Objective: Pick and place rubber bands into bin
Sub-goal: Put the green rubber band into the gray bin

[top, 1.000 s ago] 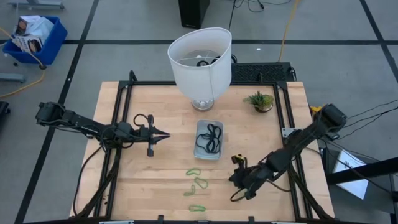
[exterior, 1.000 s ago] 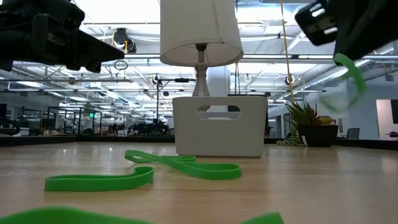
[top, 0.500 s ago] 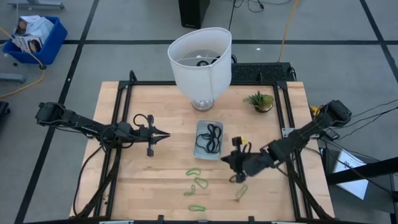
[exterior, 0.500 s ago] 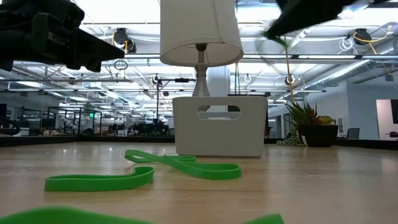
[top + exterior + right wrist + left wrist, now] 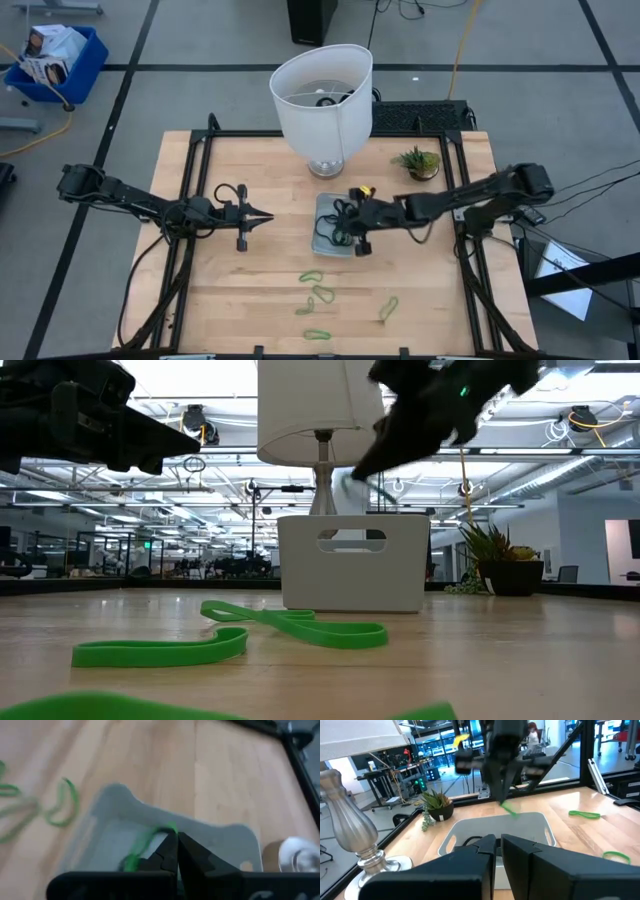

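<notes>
**High view first: green band over the bin, ready to drop**

High view: our right gripper (image 5: 350,228) hangs over the bin (image 5: 322,243), its fingertips above the near-right part of the tray. Black rubber bands (image 5: 338,222) already lie inside, just beyond and beside the tips. Five loose green bands (image 5: 312,276) rest on the table well apart from the gripper, toward the front edge. Our left gripper (image 5: 262,217) waits beside the bin, on the far side from the right arm.

Low view: we see the right arm crossing above the bin (image 5: 354,563), a thin green strand dangling below it.

Left wrist view: our left fingers look nearly closed and hold nothing. Ahead, the right gripper (image 5: 501,800) pinches a green band (image 5: 508,808) just above the tray's middle.

Right wrist view: our jaws are pressed together on the green band (image 5: 142,845), which trails from the tips down into the bin (image 5: 112,800).

We judge the release should come only once the tips sit lower and centred, so the floppy loop cannot drape over the rim. We should part the fingers fully, since thin rubber may cling to a pad.
</notes>
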Controlling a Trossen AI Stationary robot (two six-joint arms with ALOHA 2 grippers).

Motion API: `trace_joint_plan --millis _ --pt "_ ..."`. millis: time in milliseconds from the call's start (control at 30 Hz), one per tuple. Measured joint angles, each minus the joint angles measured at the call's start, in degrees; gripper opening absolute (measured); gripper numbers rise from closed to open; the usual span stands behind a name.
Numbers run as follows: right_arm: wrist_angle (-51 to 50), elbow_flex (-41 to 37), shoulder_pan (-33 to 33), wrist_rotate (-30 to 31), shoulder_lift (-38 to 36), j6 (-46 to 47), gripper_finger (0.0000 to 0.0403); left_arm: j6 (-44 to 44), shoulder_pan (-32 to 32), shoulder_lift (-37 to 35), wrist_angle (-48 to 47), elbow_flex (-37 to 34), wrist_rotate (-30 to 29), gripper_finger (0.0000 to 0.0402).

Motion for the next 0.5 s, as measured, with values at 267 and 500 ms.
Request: trace_joint_plan --millis 267,500 --pt "0.3 0.0 -4.4 -3.0 6.8 1.1 0.0000 0.5 0.0 0.0 0.0 0.0 0.0 0.0037" --pt "0.9 0.0 -5.0 -4.4 9.7 1.3 0.0002 0.4 0.0 0.0 0.0 0.0 0.0 0.0037"
